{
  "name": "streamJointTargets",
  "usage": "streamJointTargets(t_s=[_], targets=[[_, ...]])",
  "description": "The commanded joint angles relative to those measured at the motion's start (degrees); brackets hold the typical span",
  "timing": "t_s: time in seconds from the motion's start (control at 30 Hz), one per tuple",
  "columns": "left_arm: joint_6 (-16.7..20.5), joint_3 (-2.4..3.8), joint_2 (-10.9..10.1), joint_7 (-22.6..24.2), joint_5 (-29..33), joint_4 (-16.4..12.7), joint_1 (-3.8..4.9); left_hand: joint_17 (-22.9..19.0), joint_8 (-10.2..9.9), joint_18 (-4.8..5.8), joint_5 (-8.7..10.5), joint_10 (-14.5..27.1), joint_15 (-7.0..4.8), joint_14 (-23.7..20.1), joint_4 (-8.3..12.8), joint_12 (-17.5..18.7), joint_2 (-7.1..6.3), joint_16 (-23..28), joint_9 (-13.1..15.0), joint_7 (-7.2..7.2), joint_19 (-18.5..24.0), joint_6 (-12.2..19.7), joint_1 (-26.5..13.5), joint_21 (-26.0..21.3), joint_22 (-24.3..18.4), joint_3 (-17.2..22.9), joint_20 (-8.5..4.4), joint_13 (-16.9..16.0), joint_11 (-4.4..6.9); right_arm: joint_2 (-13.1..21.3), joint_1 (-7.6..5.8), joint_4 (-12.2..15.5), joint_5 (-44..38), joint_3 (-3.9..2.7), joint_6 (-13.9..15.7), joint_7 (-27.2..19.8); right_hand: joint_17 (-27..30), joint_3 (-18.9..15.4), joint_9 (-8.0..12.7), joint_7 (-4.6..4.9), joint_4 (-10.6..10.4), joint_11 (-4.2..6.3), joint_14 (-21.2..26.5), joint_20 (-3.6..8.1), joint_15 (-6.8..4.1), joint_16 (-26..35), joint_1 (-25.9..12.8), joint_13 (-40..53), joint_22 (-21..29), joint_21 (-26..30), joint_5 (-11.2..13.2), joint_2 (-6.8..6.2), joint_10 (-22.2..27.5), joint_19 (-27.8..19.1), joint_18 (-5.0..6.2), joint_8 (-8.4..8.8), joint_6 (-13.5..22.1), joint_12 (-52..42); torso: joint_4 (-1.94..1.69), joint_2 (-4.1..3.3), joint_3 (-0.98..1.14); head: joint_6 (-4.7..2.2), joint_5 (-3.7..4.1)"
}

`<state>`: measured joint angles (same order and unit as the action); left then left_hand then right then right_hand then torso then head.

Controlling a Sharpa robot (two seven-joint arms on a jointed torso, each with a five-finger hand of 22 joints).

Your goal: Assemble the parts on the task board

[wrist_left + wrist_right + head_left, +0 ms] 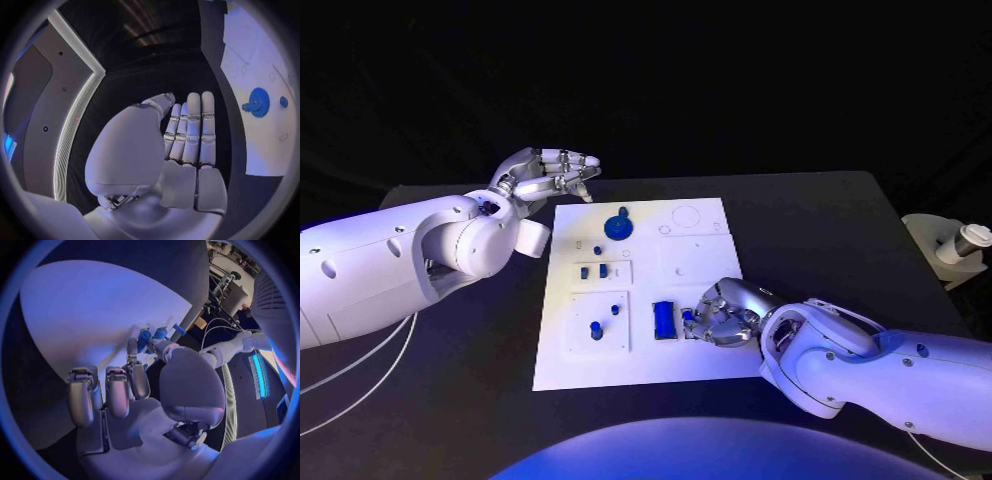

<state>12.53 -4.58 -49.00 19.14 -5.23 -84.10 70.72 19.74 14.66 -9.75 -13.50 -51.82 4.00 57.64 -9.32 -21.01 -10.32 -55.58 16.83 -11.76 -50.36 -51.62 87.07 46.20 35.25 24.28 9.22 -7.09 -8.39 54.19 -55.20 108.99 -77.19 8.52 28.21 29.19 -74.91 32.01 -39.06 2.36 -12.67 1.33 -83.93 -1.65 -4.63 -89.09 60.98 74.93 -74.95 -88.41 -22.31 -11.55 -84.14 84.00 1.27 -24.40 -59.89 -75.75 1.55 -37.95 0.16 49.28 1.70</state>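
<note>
White and flat, the rectangular task board (pixel 646 365) is lying in the middle of the black table (pixel 834 225), with small blue plastic parts scattered across it. The right hand (pixel 721 314) is hovering low over the board's near right area, and its fingertips (pixel 145 340) are pinching a small blue peg-like part (pixel 161 333). Just beside that hand, toward the board's centre, a dark blue rectangular block (pixel 664 320) is lying with its long axis running from the near edge toward the far edge. From here I would guess the held piece is meant for a spot close to that block, so the right hand is plainly the nearer one for it. The left hand (pixel 548 175) is waiting off the board's far left corner, fingers together and holding nothing, with the round blue toothed gear (pixel 619 224) sitting on the board near it.
</note>
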Motion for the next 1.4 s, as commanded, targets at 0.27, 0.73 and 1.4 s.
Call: streamJointTargets(t_s=[0.27, 0.73, 1.4], targets=[[-0.9, 0.04, 0.1, 0.1, 0.1, -0.1, 0.03, -0.1, 0.3, -0.66, -0.29, 0.5, 0.02, -0.4, 0.1, -0.3, 0.07, -0.2, -0.1, -0.01, 0.3, 0.5, -0.4, 0.4, 0.1, 0.4, 0.01, 0.1, -0.07, -0.3, 0.11, 0.0, -1.1, 0.0, -1.2, 0.1, -13.5, -4.7, 0.2, 0.2, -3.6, 0.25, -5.7, 0.48, -0.39, -0.2, -5.0, 7.3, -14.6, 0.1, 1.8, -1.53, -1.1, 5.5, -0.94, -0.27, -0.7, -0.1, 0.0, 0.0, -0.01, -0.04, -0.05], [-0.8, 0.04, 0.0, 0.0, 0.1, -0.1, 0.03, -0.1, 0.4, -0.67, -0.34, 0.6, 0.01, -0.4, 0.2, -0.4, 0.16, -0.2, -0.1, -0.02, 0.4, 0.6, -0.4, 0.4, 0.1, 0.6, 0.01, 0.1, -0.08, 0.6, 0.13, 0.2, -2.7, 0.0, 0.2, -0.7, -13.3, -10.3, 0.5, 0.04, -3.9, 0.35, -5.7, 0.54, -0.49, -0.1, -8.0, 7.1, -14.5, 0.5, 6.7, -0.26, -0.9, 5.4, -0.84, -0.06, -0.5, 0.6, 0.0, -0.01, 0.05, -0.22, -0.1], [-0.9, 0.04, -0.1, 0.0, 0.1, -0.1, 0.03, -0.1, 0.4, -0.67, -0.35, 0.6, 0.01, -0.4, 0.2, -0.4, 0.19, -0.2, -0.1, -0.03, 0.4, 0.6, -0.5, 0.5, 0.1, 0.6, 0.01, 0.1, -0.08, 3.4, 0.21, 1.1, -2.6, 0.01, -3.3, -6.3, -13.7, -12.6, 0.8, 0.1, -2.5, 0.31, -5.8, 0.51, -0.46, -0.3, 1.7, 7.3, -14.6, 0.3, 9.7, -0.59, -0.9, 5.5, -0.9, 0.18, -0.5, 0.5, -0.02, -0.03, 0.05, -0.19, -0.22]])
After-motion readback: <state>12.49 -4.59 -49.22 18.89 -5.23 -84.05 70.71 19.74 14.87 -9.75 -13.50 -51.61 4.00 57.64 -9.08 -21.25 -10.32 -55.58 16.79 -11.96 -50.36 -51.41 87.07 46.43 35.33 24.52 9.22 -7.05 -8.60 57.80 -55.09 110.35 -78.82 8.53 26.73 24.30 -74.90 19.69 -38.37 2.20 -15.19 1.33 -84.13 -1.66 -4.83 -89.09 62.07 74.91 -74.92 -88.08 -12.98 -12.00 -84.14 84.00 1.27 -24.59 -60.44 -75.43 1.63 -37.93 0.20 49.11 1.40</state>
